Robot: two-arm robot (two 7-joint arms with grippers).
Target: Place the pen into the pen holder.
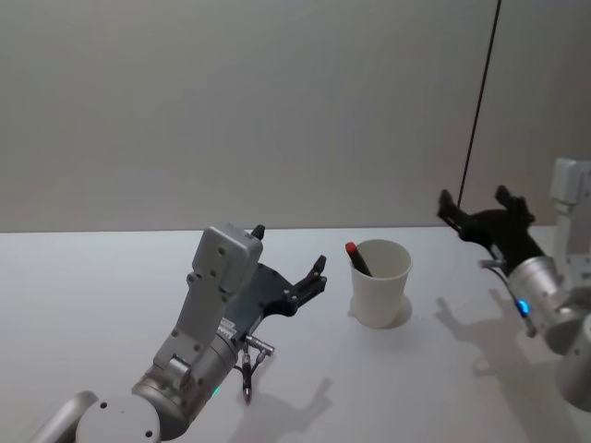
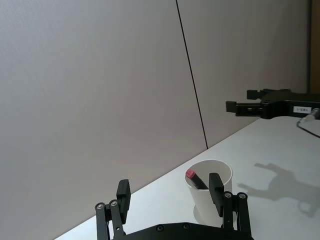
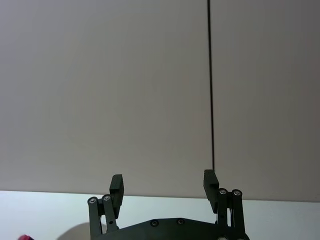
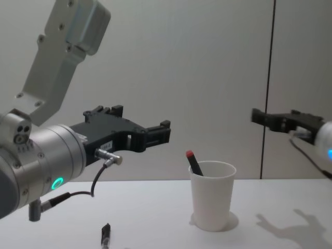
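The white table (image 1: 92,305) runs back to a plain wall (image 1: 277,111), and its far edge sits just behind the pen holder (image 1: 380,286). You can see bare table on every side of the pen holder, with a wide strip of it on the right, between the cup and the right gripper (image 1: 475,197). A thin dark line (image 1: 480,111) goes up the wall behind that gripper. The pen holder stands upright on the table. The pen (image 1: 356,258) is inside it, leaning to the left, with its red end poking up over the rim. Your left gripper (image 1: 289,247) is near the pen holder, on its left, but it does not touch the cup or the pen. In the chest view it hangs higher than the rim. Its jaws are spread wide and hold nothing. In the left wrist view the cup and the red end of the pen show past the two fingers (image 2: 123,194), close to one of them. Your left arm comes up from the lower left, lifted off the table, and points forward and to the right at the cup. Your right arm comes in from the right side. Its gripper is held high over the table, well apart from the cup, and its jaws are spread wide and hold nothing too.
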